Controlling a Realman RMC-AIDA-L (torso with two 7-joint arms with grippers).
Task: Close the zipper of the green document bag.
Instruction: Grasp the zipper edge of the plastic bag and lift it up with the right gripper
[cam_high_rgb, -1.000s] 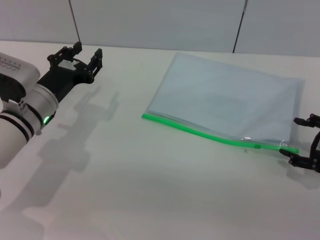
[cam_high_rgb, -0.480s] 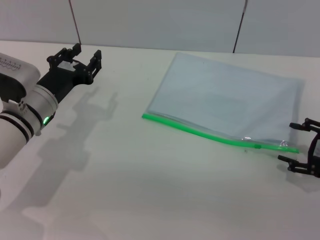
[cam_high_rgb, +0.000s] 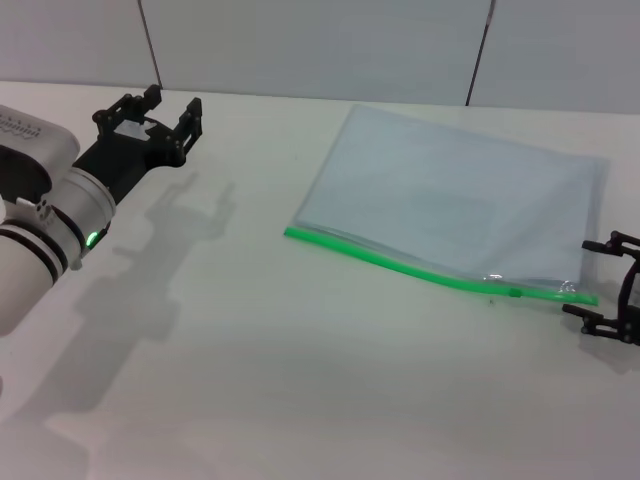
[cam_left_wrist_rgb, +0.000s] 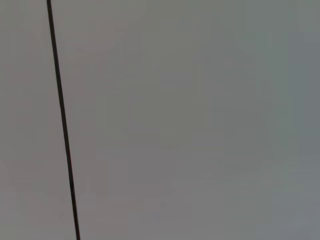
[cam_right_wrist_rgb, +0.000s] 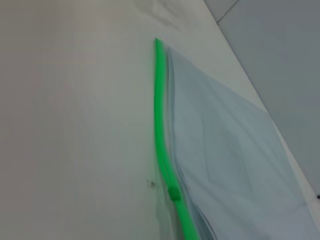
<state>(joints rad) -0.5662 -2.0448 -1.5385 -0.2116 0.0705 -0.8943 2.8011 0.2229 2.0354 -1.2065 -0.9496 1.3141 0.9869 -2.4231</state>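
The green document bag (cam_high_rgb: 455, 205) lies flat on the white table, a translucent pale blue-grey pouch. Its zipper (cam_high_rgb: 400, 266) is a bright green strip along the near long edge, with the small slider tab (cam_high_rgb: 514, 293) close to the right end. In the right wrist view the zipper (cam_right_wrist_rgb: 161, 120) and the slider tab (cam_right_wrist_rgb: 173, 193) show against the bag (cam_right_wrist_rgb: 225, 165). My right gripper (cam_high_rgb: 612, 278) stands open just past the bag's right end, holding nothing. My left gripper (cam_high_rgb: 160, 110) hangs open at the far left, well away from the bag.
The white table (cam_high_rgb: 250, 380) stretches wide in front of the bag. A grey panelled wall (cam_high_rgb: 320, 45) runs along the table's far edge. The left wrist view shows only that wall (cam_left_wrist_rgb: 190, 120) with one dark seam.
My right gripper shifted a little toward the near side of the table, still by the bag's right end, then settled slightly lower. The bag and the left arm have stayed in place.
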